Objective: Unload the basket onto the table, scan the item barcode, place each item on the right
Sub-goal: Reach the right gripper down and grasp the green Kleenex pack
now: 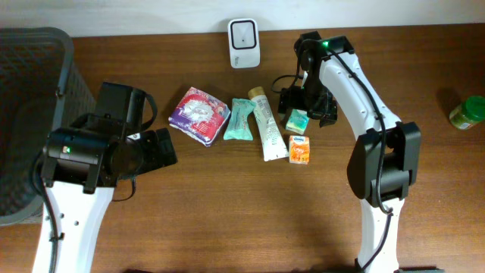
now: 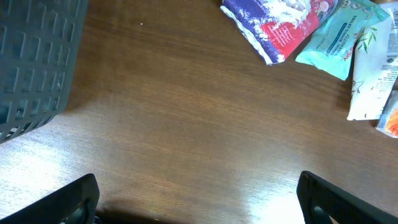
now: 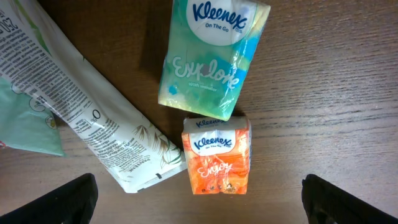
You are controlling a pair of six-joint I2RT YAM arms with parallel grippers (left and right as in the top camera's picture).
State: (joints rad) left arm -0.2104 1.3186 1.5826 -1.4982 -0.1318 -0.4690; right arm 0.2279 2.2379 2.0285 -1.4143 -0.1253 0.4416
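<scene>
The green tissue pack [image 1: 296, 119] lies on the brown surface [image 1: 227, 212] in front of the white scanner [image 1: 244, 43], which stands at the far edge. The right gripper [image 1: 307, 105] hangs over the pack with its jaws spread wide and nothing between them. From overhead the arm covers part of the pack.

The right wrist view shows the green tissue pack [image 3: 214, 59] with its top end cut off, printed side up. Its near corner meets the top of the orange tissue pack [image 3: 216, 154]. The crimped end of a white tube [image 3: 93, 106] lies right against the orange pack's side. The right gripper [image 3: 199, 205] shows only as two dark fingertips [image 3: 68, 202] at the bottom corners, clear of both packs. No barcode can be made out on either pack.

Overhead, the orange tissue pack [image 1: 299, 149] is the item nearest the robot. The tube [image 1: 267, 125], a teal wipes pack [image 1: 239, 120] and a purple pack [image 1: 198, 114] run off to the left in a loose row. Only this view takes in the scanner and a green jar [image 1: 467, 112] far off at the right edge. A dark basket [image 1: 30, 114] fills the left side.

The left gripper [image 1: 163, 148] sits near the purple pack and is also wide open and empty. In the left wrist view, the left gripper [image 2: 199, 202] is above bare wood. The basket [image 2: 31, 56] wall is at one side, and the purple pack [image 2: 280, 25], the wipes pack [image 2: 339, 34] and the tube [image 2: 373, 81] are well ahead.
</scene>
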